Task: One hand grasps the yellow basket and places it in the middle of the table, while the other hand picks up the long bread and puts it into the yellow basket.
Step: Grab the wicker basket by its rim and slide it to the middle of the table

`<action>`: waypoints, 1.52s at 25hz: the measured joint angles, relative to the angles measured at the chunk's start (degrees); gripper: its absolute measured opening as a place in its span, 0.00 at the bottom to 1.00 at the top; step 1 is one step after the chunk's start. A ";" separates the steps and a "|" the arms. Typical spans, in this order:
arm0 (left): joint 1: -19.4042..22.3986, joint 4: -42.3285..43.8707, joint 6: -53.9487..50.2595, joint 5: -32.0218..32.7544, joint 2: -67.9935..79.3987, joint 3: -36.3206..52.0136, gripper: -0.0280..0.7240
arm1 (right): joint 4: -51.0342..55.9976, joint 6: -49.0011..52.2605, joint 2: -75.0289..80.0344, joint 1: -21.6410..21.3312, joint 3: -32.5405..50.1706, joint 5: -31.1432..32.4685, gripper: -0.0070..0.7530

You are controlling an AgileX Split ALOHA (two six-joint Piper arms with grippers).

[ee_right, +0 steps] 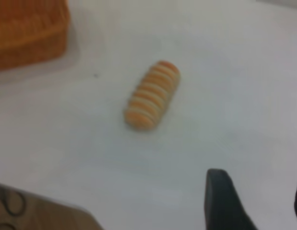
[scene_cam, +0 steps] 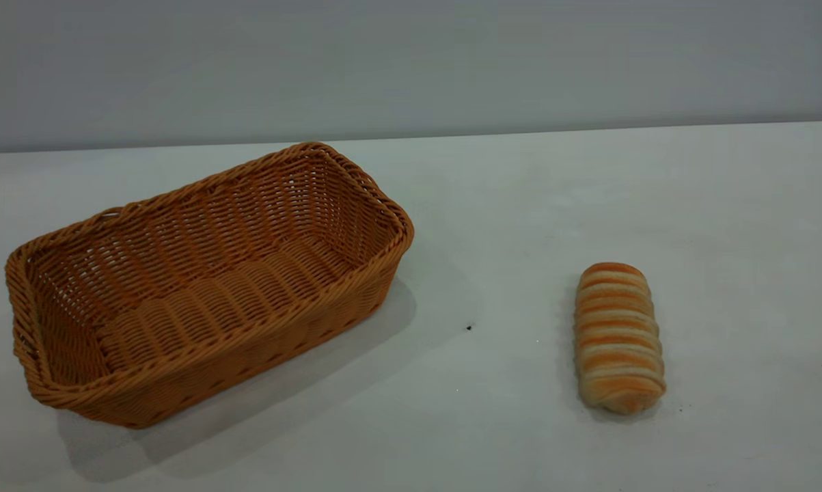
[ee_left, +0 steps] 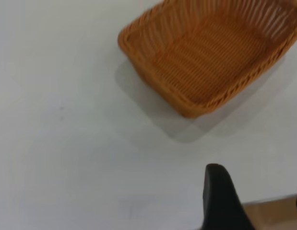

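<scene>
The yellow basket [scene_cam: 206,287] stands empty on the left part of the white table [scene_cam: 520,205]. The long bread [scene_cam: 618,337] lies on the table at the right, well apart from the basket. Neither arm shows in the exterior view. In the left wrist view the basket [ee_left: 210,52] lies ahead of my left gripper [ee_left: 257,179], which is open, empty and clear of the basket. In the right wrist view the bread [ee_right: 152,95] lies ahead of my right gripper [ee_right: 257,184], which is open, empty and apart from the bread.
A small dark speck [scene_cam: 469,328] sits on the table between basket and bread. The table's near edge shows in the left wrist view [ee_left: 275,203] and in the right wrist view [ee_right: 47,203]. A basket corner [ee_right: 28,33] shows in the right wrist view. A grey wall stands behind the table.
</scene>
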 joint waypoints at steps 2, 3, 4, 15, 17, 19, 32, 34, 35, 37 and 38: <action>0.00 -0.52 -0.06 -0.41 2.63 -0.34 0.62 | 2.62 -0.63 1.42 0.00 -0.01 -0.70 0.53; 0.00 -0.65 -0.12 -0.65 4.67 -0.40 0.62 | 3.82 -1.23 2.84 0.00 -0.01 -1.45 0.53; 0.00 -0.82 -0.18 -1.16 7.00 -0.40 0.62 | 5.26 -2.19 4.90 0.00 -0.01 -2.63 0.53; 0.00 -1.38 -7.89 -17.05 44.93 -3.65 0.62 | 14.55 -15.34 26.98 0.00 -1.55 -15.61 0.53; 0.00 -1.59 -10.41 -19.67 52.16 -5.46 0.62 | 14.80 -16.79 29.16 0.00 -1.98 -17.12 0.53; 0.00 -2.00 -13.20 -21.93 59.23 -6.85 0.62 | 14.86 -17.64 30.71 0.00 -2.09 -17.92 0.53; 0.08 -4.57 -31.30 -42.38 85.36 -7.88 0.62 | 15.03 -18.61 31.41 0.00 -2.09 -18.49 0.53; 0.08 -4.98 -32.14 -45.09 88.32 -7.95 0.62 | 15.03 -18.61 31.41 0.00 -2.09 -18.49 0.53; 0.08 -5.07 -32.37 -46.17 89.84 -8.02 0.62 | 15.03 -18.61 31.41 0.00 -2.09 -18.49 0.53; 0.08 -5.47 -32.58 -47.78 92.76 -8.26 0.62 | 14.97 -18.61 31.41 0.00 -2.09 -18.49 0.53; 0.08 -5.67 -32.58 -48.62 93.88 -8.34 0.62 | 14.97 -18.61 31.41 0.00 -2.09 -18.49 0.53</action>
